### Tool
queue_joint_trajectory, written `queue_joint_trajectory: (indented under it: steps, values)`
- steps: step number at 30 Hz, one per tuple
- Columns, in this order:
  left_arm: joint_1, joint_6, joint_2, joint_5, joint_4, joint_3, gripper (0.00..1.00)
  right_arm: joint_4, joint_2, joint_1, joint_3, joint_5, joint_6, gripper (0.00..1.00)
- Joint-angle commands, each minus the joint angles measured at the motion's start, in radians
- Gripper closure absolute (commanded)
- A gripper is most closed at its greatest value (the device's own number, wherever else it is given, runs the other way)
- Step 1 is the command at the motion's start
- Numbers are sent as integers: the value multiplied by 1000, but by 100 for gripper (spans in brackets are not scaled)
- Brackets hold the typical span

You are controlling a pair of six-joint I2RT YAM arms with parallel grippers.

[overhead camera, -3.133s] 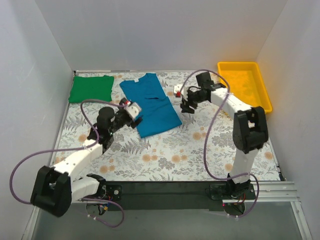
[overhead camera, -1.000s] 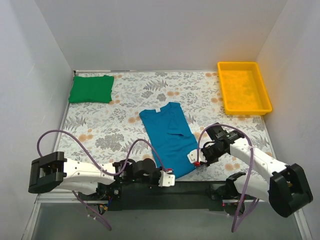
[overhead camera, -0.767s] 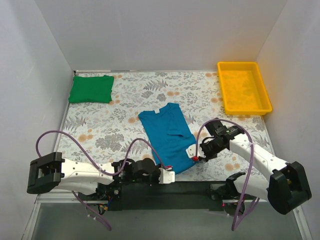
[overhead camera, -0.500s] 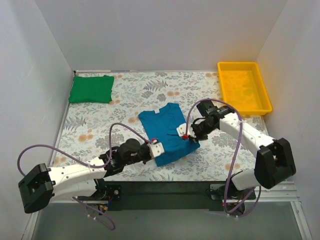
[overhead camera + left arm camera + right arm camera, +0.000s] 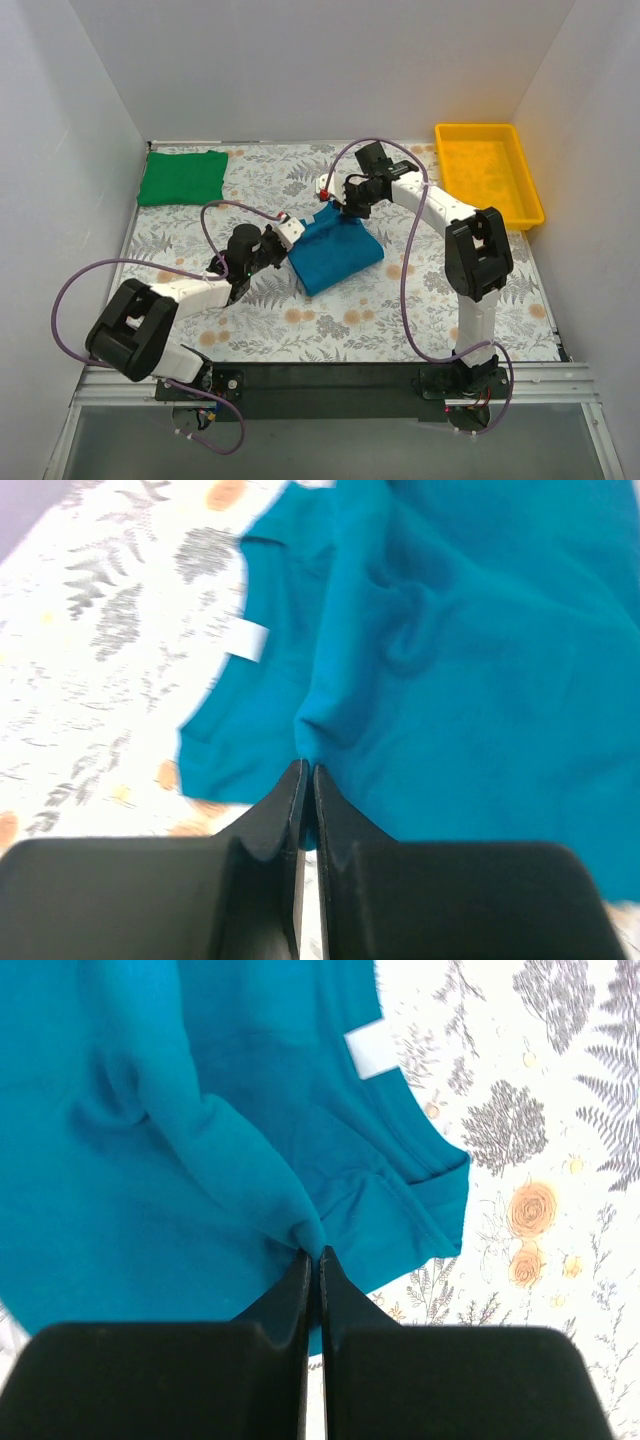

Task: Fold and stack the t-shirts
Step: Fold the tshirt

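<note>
Both grippers (image 5: pixel 293 232) (image 5: pixel 335 205) on teal t-shirt (image 5: pixel 335 255)

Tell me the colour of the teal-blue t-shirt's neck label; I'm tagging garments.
White; the neck label on the teal-blue t-shirt shows best in the right wrist view.

The near tee (image 5: pixel 335 250) is laid at the counter's (image 5: pixel 330 320) centre; the far tee (image 5: pixel 182 178) is set at ten o'clock, the tray (image 5: pixel 488 165) at two.
</note>
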Motion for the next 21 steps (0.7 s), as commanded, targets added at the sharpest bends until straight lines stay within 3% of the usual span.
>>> queue_joint_trajectory:
  steps: [1,7,19,21]
  values:
    - [52,1,64,23,148,70,100,140,33,-7,29,58,140,99]
    - [112,-18,151,-8,202,105,100,291,79,-7,14,93,229,99]
    - [135,-38,233,-9,171,148,100,316,168,-7,92,110,293,99]
    - [136,-47,252,-32,164,169,100,337,179,-5,100,130,327,95]
